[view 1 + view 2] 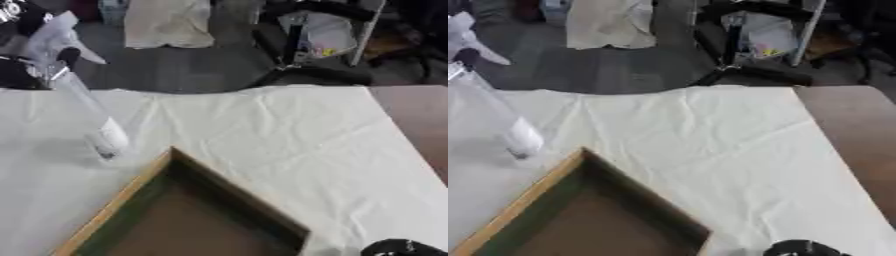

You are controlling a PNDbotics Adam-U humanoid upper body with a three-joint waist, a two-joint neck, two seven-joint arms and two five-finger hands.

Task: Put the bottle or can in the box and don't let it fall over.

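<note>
Left robot hand (35, 55) grips the clear bottle (92, 117) mid-carry, tilted — next, upright into the box (114, 207) below-right.

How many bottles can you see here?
1. A single clear bottle is held tilted in the robot's left hand at the upper left, its lower end left of the far corner of the wooden box. No others show.
</note>
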